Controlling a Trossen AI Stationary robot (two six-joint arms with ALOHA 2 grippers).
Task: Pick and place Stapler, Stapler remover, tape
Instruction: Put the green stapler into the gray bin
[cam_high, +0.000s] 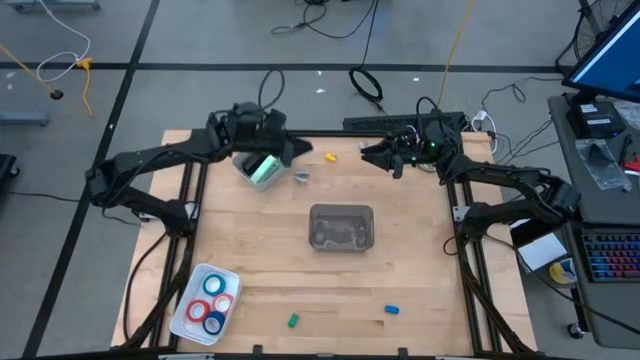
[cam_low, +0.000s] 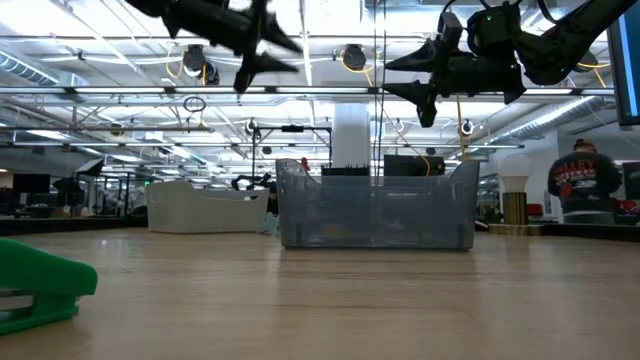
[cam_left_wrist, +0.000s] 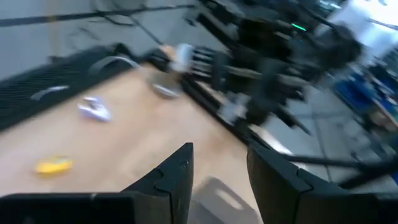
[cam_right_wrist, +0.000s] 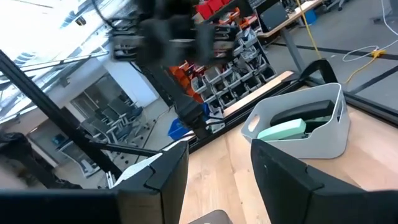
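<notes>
The mint-green stapler (cam_high: 266, 170) lies inside a white bin (cam_high: 247, 166) at the table's far left; the right wrist view shows the stapler (cam_right_wrist: 283, 129) in it too. A small silvery stapler remover (cam_high: 300, 178) lies on the wood beside that bin. Several tape rings (cam_high: 210, 298), blue and red, sit in a white tray (cam_high: 186, 316) at the near left. My left gripper (cam_high: 304, 150) hangs open in the air just right of the white bin, with nothing between its fingers (cam_left_wrist: 177, 177). My right gripper (cam_high: 368, 153) is also open and empty, raised over the far edge and pointing toward the left gripper.
A clear plastic bin (cam_high: 341, 226) stands at the table's middle. A small yellow piece (cam_high: 330, 155) lies between the two grippers. A green piece (cam_high: 293, 320) and a blue piece (cam_high: 392, 310) lie near the front edge. A person (cam_low: 583, 175) stands in the room behind.
</notes>
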